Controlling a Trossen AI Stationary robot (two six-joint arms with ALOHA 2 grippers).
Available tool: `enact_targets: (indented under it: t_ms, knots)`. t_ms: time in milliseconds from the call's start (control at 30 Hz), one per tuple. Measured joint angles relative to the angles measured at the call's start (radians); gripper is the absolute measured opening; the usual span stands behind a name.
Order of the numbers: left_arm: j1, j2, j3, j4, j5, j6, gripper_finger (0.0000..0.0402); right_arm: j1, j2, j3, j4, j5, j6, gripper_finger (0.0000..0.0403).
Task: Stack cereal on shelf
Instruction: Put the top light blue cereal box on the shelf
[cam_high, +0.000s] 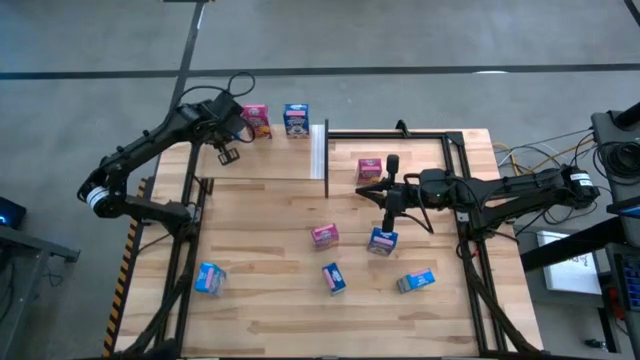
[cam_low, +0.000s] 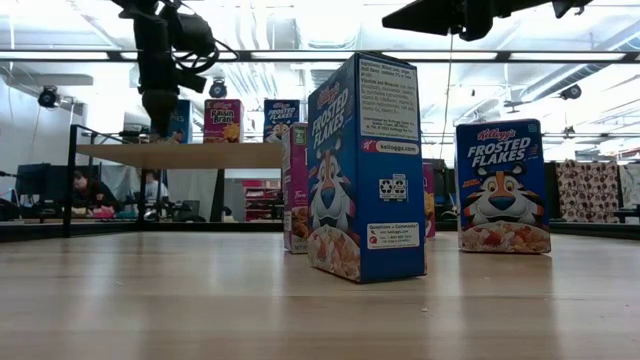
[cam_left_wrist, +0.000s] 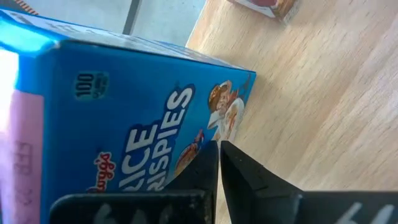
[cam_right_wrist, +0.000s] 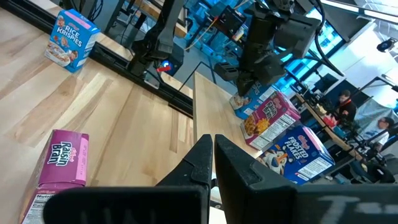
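Observation:
The pale shelf (cam_high: 262, 160) stands at the table's far left. On it stand a pink cereal box (cam_high: 256, 120), a blue one (cam_high: 296, 120) and a blue Rice Krispies box (cam_left_wrist: 118, 118). My left gripper (cam_left_wrist: 219, 149) is shut, slanting down at that box's printed face; in the high view my left gripper (cam_high: 228, 152) hangs over the shelf. My right gripper (cam_high: 385, 195) is shut and level above the table's middle, beside a pink box (cam_high: 370, 168). Several more boxes stand or lie on the table, among them a pink one (cam_high: 324, 235) and a blue one (cam_high: 382, 241). My left gripper has its shut fingertips (cam_left_wrist: 211, 155) right at the Rice Krispies box's printed front (cam_left_wrist: 186, 134), coming at it from above at a slant. Whether they touch the box I cannot tell. The box rests on the shelf.
A white strip (cam_high: 318, 150) edges the shelf's right side. A black metal frame (cam_high: 455, 150) runs along the table's far right. Loose blue boxes lie toward the near edge (cam_high: 333, 278), (cam_high: 416, 282), (cam_high: 208, 278). People sit in the room beyond the table (cam_low: 90, 190).

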Motion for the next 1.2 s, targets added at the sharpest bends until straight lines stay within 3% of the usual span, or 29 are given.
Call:
enact_targets:
  t_ms: [633, 867, 1200]
  knots:
    - [0.013, 0.000, 0.000, -0.023, -0.052, -0.024, 0.0000, 0.000, 0.000, 0.000, 0.000, 0.000, 0.000, 0.0009]
    - [0.013, 0.000, 0.000, -0.017, 0.053, -0.049, 0.0000, 0.000, 0.000, 0.000, 0.000, 0.000, 0.000, 0.0009]
    - [0.013, 0.000, 0.000, 0.033, 0.053, -0.057, 0.0000, 0.000, 0.000, 0.000, 0.000, 0.000, 0.000, 0.0009]
